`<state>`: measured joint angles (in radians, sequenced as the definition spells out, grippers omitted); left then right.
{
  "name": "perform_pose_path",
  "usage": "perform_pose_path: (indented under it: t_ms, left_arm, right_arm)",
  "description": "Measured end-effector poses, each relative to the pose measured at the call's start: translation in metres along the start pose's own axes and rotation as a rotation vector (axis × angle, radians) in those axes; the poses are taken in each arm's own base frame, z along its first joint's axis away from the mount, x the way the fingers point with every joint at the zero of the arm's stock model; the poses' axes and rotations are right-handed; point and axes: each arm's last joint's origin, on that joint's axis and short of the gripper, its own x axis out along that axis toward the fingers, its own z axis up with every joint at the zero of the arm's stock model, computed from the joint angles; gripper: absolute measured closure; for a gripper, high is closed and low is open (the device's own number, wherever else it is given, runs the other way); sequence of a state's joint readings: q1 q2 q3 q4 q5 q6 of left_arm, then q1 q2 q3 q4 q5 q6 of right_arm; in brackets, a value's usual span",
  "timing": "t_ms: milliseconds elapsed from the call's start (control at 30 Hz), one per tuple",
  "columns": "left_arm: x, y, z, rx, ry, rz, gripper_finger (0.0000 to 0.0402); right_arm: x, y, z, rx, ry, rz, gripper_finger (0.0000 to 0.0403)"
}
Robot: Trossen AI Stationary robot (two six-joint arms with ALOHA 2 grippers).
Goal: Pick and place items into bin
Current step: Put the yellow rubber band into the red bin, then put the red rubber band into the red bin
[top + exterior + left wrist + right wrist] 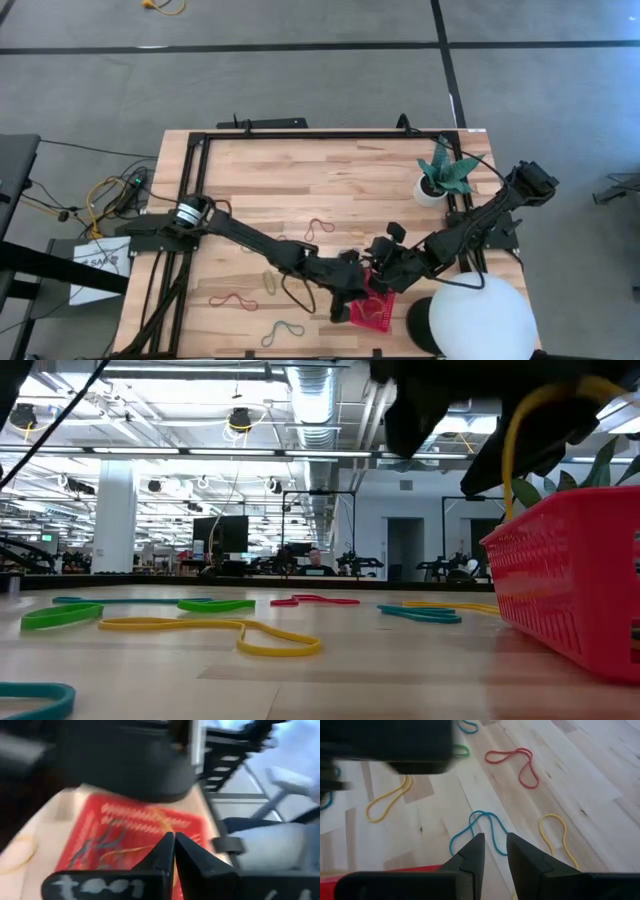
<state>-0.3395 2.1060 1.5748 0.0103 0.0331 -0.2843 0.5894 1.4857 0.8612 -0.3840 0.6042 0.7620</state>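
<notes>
- Hovering my left tool point(174, 851) over the red bin point(373, 312), I see its tips pressed together; I cannot make out a band between them, though one may be pinched.
- I see a yellow band point(512, 440) dangling at the bin's rim in the low view, held high, I judge, so it drops inside.
- I count several bands already lying in the bin, at the desk's point(300, 180) near right edge.
- My right tool point(494, 851) waits beside the bin, tips slightly apart and empty, above a blue band point(479, 827).
- I would next collect the loose bands spread across the desk.
</notes>
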Motion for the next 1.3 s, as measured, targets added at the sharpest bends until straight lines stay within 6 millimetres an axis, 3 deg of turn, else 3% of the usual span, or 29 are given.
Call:
perform_pose_path:
  t_ms: [300, 633, 767, 1000, 1300]
  left_arm:
    - [0.007, 0.009, -0.010, 0.013, 0.075, -0.027, 0.0388]
    - [0.007, 0.012, -0.011, 0.024, 0.093, -0.023, 0.0312]
    - [0.001, 0.020, -0.010, -0.047, 0.140, 0.014, 0.0296]
    - [-0.047, 0.023, 0.011, -0.060, 0.217, 0.200, 0.0294]
    - [-0.164, 0.005, 0.058, -0.010, 0.120, 0.416, 0.0294]
  right_arm:
    - [-0.001, 0.001, -0.001, -0.005, 0.001, 0.003, 0.0328]
    - [-0.001, 0.002, -0.002, -0.007, 0.051, 0.051, 0.0328]
    - [0.000, 0.001, -0.001, -0.003, 0.052, 0.054, 0.0328]
    - [0.014, -0.012, 0.013, 0.070, 0.025, 0.012, 0.0328]
    - [0.049, -0.015, 0.035, -0.150, -0.087, 0.056, 0.0328]
